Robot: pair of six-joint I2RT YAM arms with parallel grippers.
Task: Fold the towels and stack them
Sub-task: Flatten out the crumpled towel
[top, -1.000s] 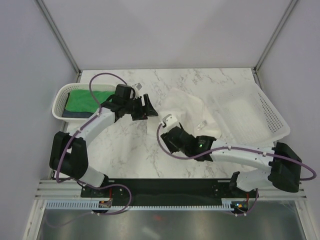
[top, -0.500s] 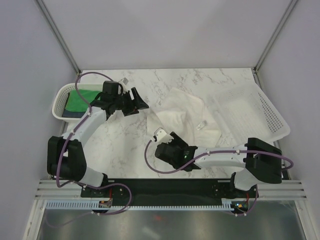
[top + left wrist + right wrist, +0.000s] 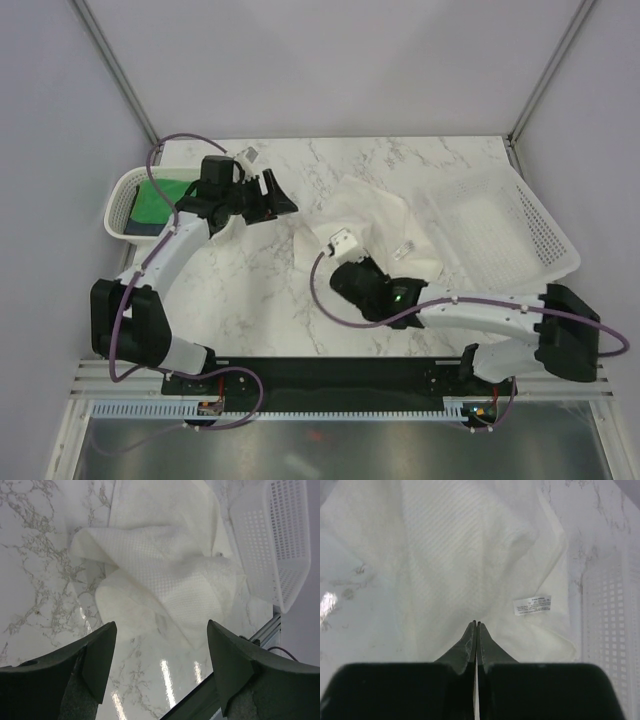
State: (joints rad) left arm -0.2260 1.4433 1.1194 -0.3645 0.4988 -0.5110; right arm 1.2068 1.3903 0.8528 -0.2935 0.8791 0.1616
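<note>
Lying bunched with no clear long axis, the white towel spreads straight ahead of and beneath the right claw, the nearer one, pressed shut with nothing visible between its tips, while the left claw gapes wide, empty, farther back.

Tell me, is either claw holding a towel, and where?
The left claw is open and holds nothing. The right claw is shut over the white towel; whether it pinches cloth cannot be told.
</note>
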